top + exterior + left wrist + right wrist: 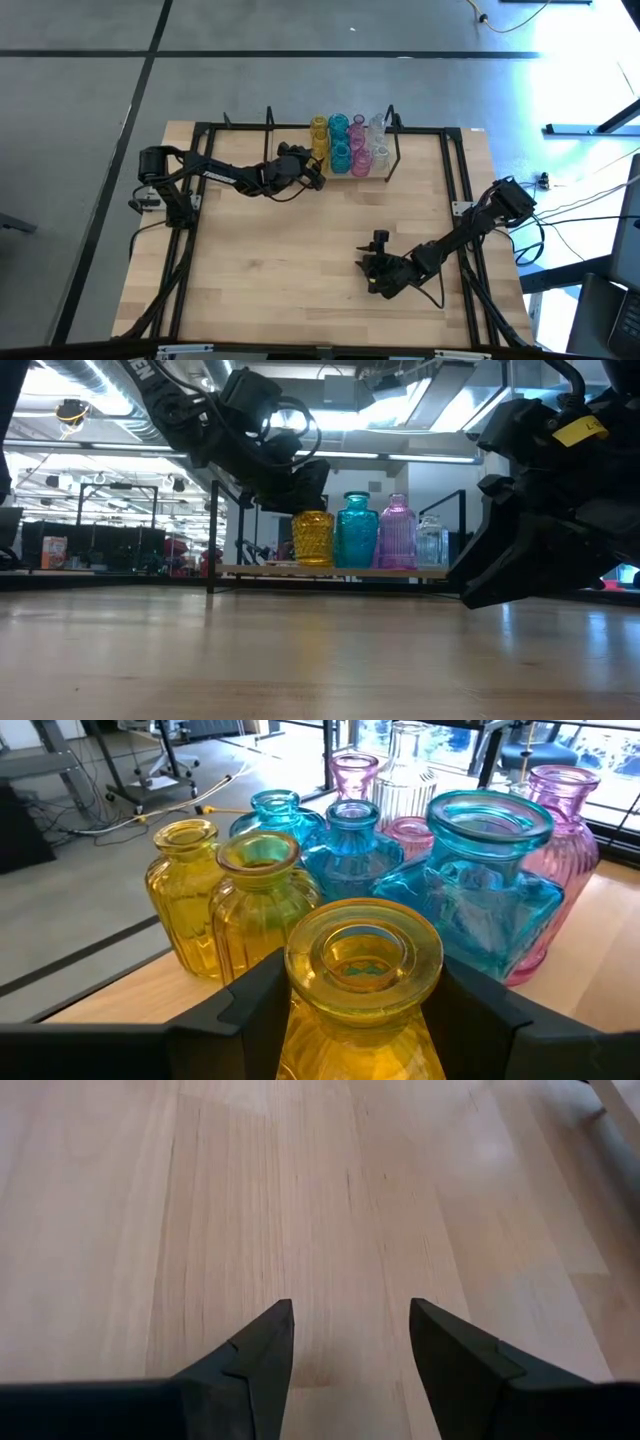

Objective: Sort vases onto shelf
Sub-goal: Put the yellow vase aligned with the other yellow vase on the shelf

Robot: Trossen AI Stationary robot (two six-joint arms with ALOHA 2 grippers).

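Note:
Several glass vases in yellow (pixel 262 900), teal (pixel 490 890), pink (pixel 565 810) and clear (pixel 410 760) stand close together on the shelf (pixel 260 571), a low wood board with black wire uprights (pixel 395 150) at the table's far middle. My left gripper (pixel 318 172) reaches in from the table's left and is shut on the nearest yellow vase (pixel 362 960) at the row's left end. My right gripper (pixel 372 264) hangs open over bare tabletop at the near right, with nothing between its fingers (pixel 352 1330). My left gripper has the front yellow vase between its two fingers, one on each side of the shoulder (pixel 300 1020) just below the thick rim. The fingers (pixel 250 1015) come nearly level from the table's left. The vase stands upright, its base (pixel 313 563) level with its neighbours on the shelf board.
The other vases crowd right behind and beside the held one, the large teal one nearly touching it. Black rails (pixel 200 200) run along the tabletop's left, right and far sides. Open wood (pixel 290 260) lies between the shelf and the near edge.

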